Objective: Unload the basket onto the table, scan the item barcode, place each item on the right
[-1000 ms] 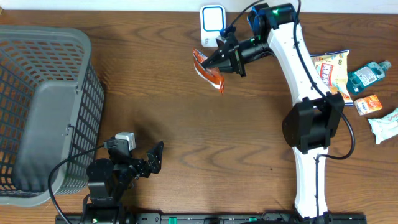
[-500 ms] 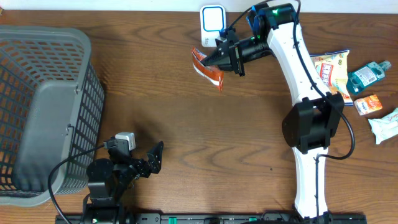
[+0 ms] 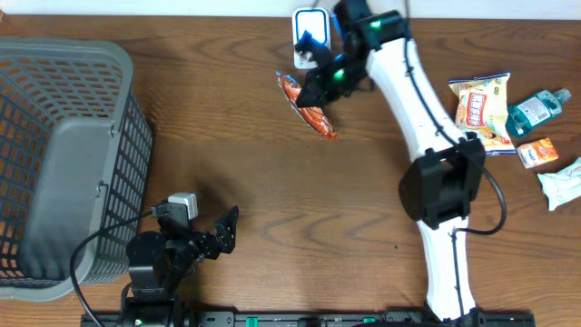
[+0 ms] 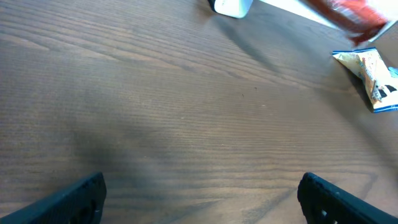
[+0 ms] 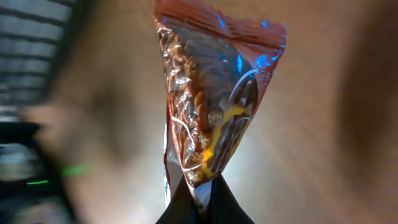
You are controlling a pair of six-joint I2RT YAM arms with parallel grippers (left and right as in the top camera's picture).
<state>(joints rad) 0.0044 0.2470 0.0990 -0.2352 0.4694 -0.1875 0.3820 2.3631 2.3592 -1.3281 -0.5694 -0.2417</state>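
Near the far edge of the brown wooden table [image 3: 300, 200], just in front of the small white scanner with a blue screen [image 3: 309, 29], the right gripper [image 3: 315, 88] is clamped on a crinkly orange-red foil snack packet [image 3: 307, 104], holding it off the wood close to the scanner; the right wrist view shows its dark fingertips [image 5: 198, 200] pinched together on the packet's lower seam, with the packet [image 5: 214, 106] standing up from them, blue and yellow print on its face, though no barcode can be made out there. At the near edge the left gripper [image 3: 222, 233] rests low with its jaws spread wide and nothing between them, and its own camera shows both fingertips [image 4: 74, 198] apart over bare wood. To the left stands a grey plastic mesh basket [image 3: 136, 136]. Well off to the right lie a yellow snack bag [image 3: 479, 107], a teal bottle [image 3: 536, 109], a small orange box [image 3: 538, 152] and a pale wrapped packet [image 3: 563, 182]
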